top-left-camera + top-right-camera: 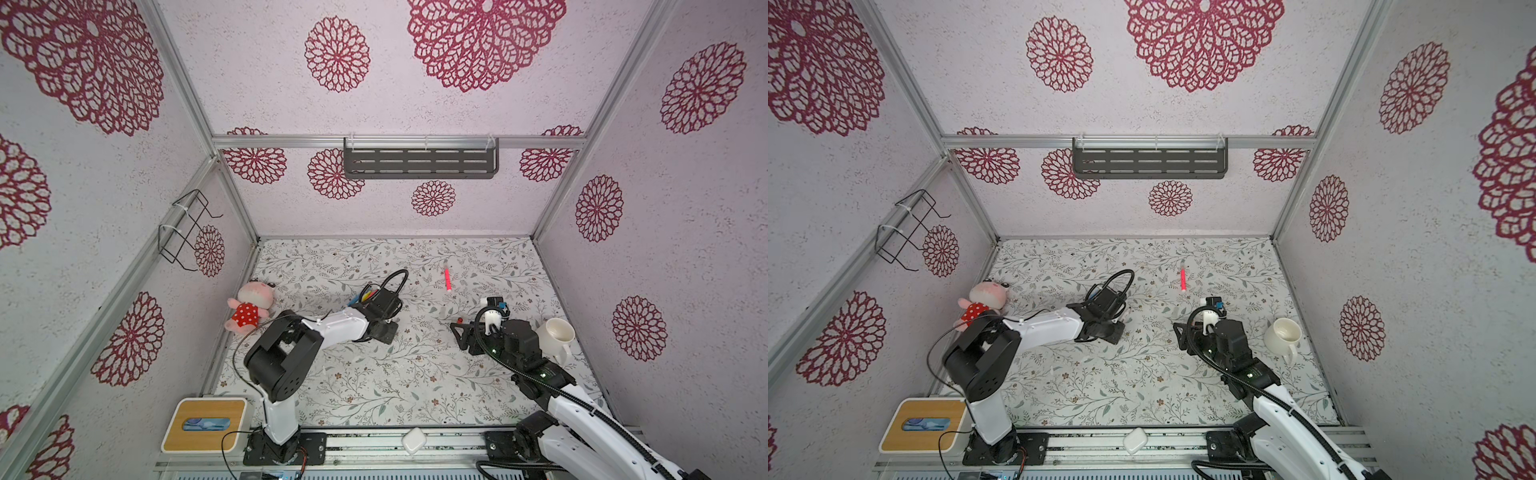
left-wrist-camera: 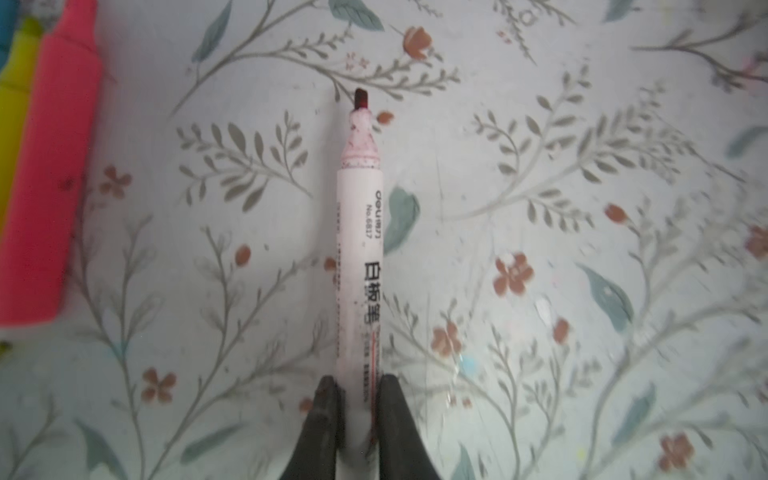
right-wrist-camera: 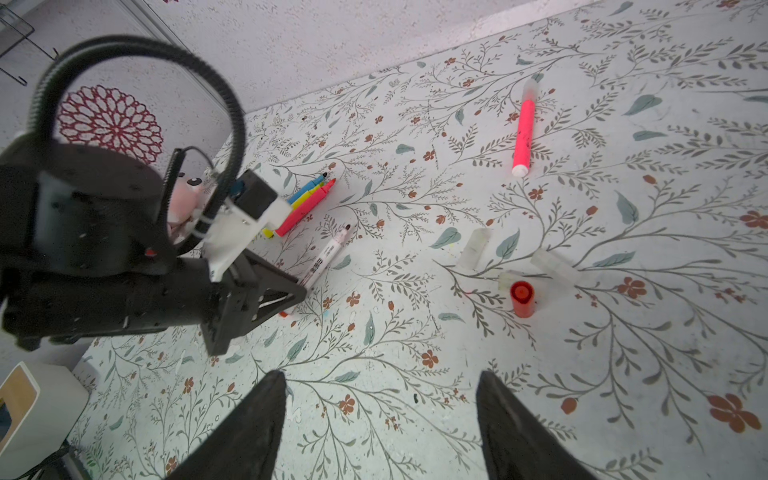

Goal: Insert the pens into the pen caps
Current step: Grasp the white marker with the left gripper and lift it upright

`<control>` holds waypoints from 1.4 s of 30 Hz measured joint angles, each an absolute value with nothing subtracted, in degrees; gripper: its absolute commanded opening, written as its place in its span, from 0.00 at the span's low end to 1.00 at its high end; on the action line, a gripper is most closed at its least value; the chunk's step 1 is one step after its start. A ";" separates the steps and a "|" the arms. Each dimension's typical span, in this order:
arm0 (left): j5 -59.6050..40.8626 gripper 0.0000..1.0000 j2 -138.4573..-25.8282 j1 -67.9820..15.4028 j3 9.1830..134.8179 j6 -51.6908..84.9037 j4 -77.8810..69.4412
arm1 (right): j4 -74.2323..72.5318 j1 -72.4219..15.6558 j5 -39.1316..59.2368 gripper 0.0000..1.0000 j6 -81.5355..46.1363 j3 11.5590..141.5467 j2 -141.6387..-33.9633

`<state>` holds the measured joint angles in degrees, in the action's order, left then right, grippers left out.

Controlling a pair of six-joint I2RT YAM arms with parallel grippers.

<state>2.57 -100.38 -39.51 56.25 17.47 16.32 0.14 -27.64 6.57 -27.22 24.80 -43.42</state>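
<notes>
Top view: capped fluorescent-pink plastic pen (image 1: 447, 279) flat on floral desk (image 1: 374, 395), 12 o'clock from stubby red plastic cap (image 1: 460, 320).
Left wrist: left claw (image 2: 359, 384) clamped on white red-tipped marker (image 2: 359, 249).
Right wrist: right claw (image 3: 380, 376) agape, empty; see-through caps (image 3: 473, 245) beside red cap.

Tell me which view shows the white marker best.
The left wrist view: the white marker lies centred, tip and print sharp. The right wrist view shows it small; neither top view shows it clearly.
</notes>
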 measured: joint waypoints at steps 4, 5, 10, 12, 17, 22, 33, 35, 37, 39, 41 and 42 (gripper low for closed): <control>-6.09 0.00 -89.21 -38.85 46.35 20.45 3.86 | -2.66 -27.64 9.52 0.77 -28.38 23.99 -45.19; -7.99 0.00 -87.96 -38.83 45.47 21.28 0.91 | -3.79 -27.64 10.83 0.77 -28.75 23.68 -46.35; -16.47 0.01 -87.26 -39.22 44.31 24.64 -9.30 | -11.38 -28.01 18.85 0.77 -31.90 22.06 -54.52; -18.46 0.01 -87.24 -39.64 43.70 25.50 -11.33 | -14.35 -28.51 21.45 0.77 -33.28 21.78 -56.97; -21.15 0.01 -87.22 -41.15 42.98 27.18 -13.39 | -20.27 -29.32 24.32 0.76 -35.64 22.39 -60.03; -22.11 0.01 -86.96 -42.78 42.98 27.94 -14.44 | -25.21 -29.74 25.91 0.73 -36.95 24.56 -63.90; -24.77 0.01 -88.55 -45.93 43.90 29.08 -15.68 | -32.36 -30.61 27.24 0.45 -39.90 26.37 -70.26; -25.23 0.01 -88.99 -46.28 43.94 29.15 -15.68 | -32.88 -30.61 27.00 0.25 -40.77 26.33 -70.43; -25.98 0.01 -89.32 -46.46 44.03 29.19 -16.03 | -33.36 -30.65 26.55 0.14 -41.60 26.26 -70.37; -26.41 0.03 -89.67 -46.46 44.14 29.19 -16.38 | -33.78 -30.74 26.06 0.08 -42.48 25.89 -70.11; -26.63 0.19 -90.11 -46.46 44.21 29.32 -16.73 | -33.89 -30.79 25.65 0.05 -42.65 25.56 -69.93; -26.76 0.26 -90.35 -46.46 44.21 29.47 -16.88 | -33.93 -30.81 25.54 0.05 -42.72 25.43 -69.91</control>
